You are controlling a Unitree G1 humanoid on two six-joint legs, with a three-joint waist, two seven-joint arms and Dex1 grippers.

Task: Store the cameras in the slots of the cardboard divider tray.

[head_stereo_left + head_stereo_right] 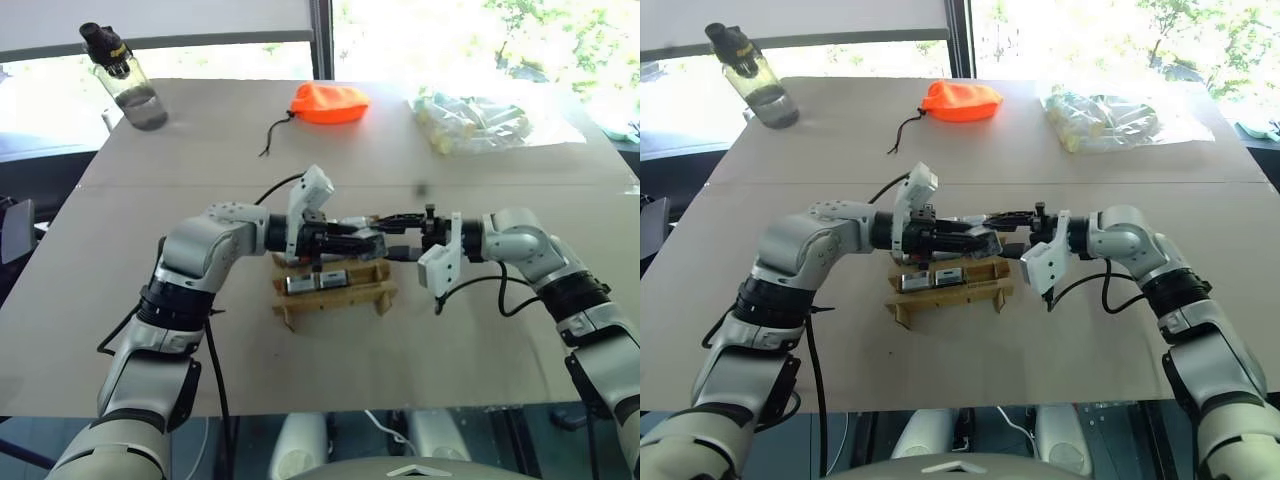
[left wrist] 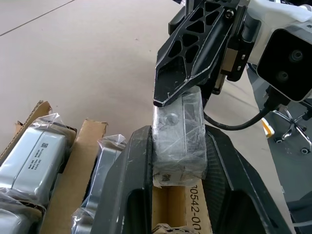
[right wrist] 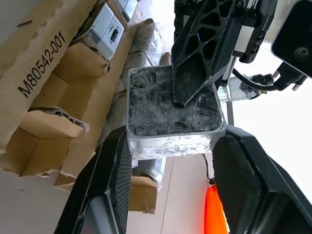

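The 2 grippers meet over the cardboard divider tray (image 1: 335, 290), which sits on the tan table (image 1: 480, 360) just below them. Between them is 1 plastic-wrapped camera (image 2: 178, 134), and both have hold of it.

The left gripper (image 2: 178, 146) is clenched on that wrapped camera: in the left wrist view its 2 black fingers (image 2: 131, 170) press the silver-grey sides of the camera, whose top sticks out past the fingertips. A finger of the right gripper lies on that upper end.

The right gripper (image 3: 170, 141) grasps the same camera from the opposite side: in the right wrist view its 2 fingers (image 3: 114, 165) bracket the wrapped body, with the dark face of the camera turned toward the wrist camera. A finger of the left gripper crosses in front of that dark face.

Directly beneath the left gripper's fingers the tray's cardboard walls show, one printed with part of a number. Beside that gripper, more wrapped cameras (image 2: 36, 156) stand in the tray's slots, 1 with a label on its silver side.

Far beyond the grippers, at the table's far edge, lie an orange drawstring pouch (image 1: 330, 102), a clear plastic bag of pale items (image 1: 470, 120) and a clear bottle with a black cap (image 1: 125, 75)
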